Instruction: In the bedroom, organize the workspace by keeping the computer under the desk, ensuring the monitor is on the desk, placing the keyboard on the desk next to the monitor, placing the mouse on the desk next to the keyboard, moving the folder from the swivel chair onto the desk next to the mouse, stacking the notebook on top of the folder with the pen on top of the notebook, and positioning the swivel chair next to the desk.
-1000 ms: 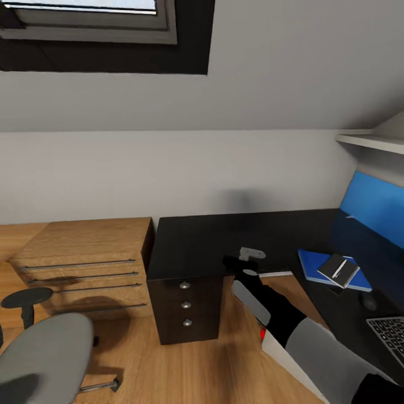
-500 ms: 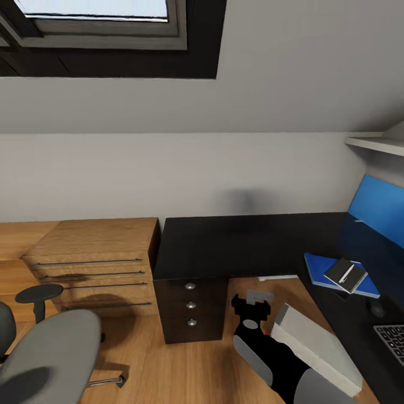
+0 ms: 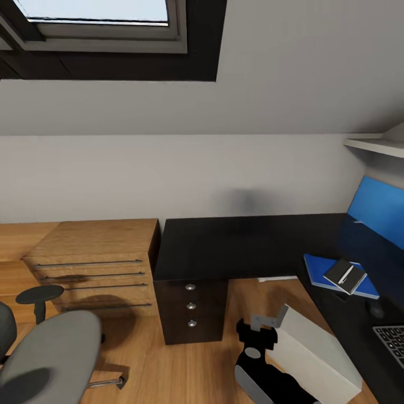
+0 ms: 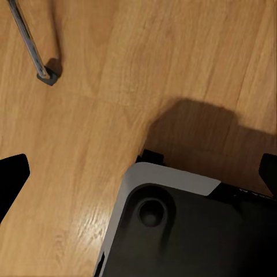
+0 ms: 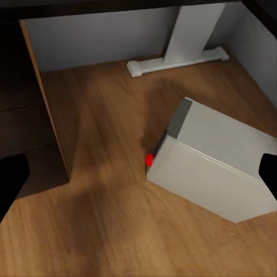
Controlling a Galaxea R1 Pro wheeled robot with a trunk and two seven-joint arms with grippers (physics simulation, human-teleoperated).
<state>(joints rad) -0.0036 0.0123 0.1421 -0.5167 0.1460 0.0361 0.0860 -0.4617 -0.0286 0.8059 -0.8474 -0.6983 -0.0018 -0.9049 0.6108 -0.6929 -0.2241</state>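
Note:
The black desk (image 3: 235, 244) bends along the right wall. On it the blue folder (image 3: 317, 270) carries the notebook (image 3: 339, 275) with the pen (image 3: 348, 274) on top. Nearer me lie the mouse (image 3: 376, 307) and the keyboard (image 3: 393, 336); the monitor (image 3: 381, 216) glows blue behind. The computer (image 3: 314, 353) stands askew on the floor beside the desk; the right wrist view shows the computer (image 5: 225, 167) and its red light (image 5: 149, 160). My right gripper (image 3: 266, 322) hangs open just left of it, holding nothing. My left gripper (image 4: 138, 173) is open over the floor. The swivel chair (image 3: 47, 353) is at lower left.
A light wooden drawer chest (image 3: 92, 261) adjoins the desk's black drawer unit (image 3: 191, 306). The white desk leg (image 5: 193, 26) and its foot (image 5: 173, 60) stand behind the computer. A chrome chair leg (image 4: 26, 34) and my own base (image 4: 190, 231) lie below the left gripper.
The right arm has pulled back from the desk edge and dropped low beside the computer. The camera has shifted slightly, bringing more of the computer and chair into view.

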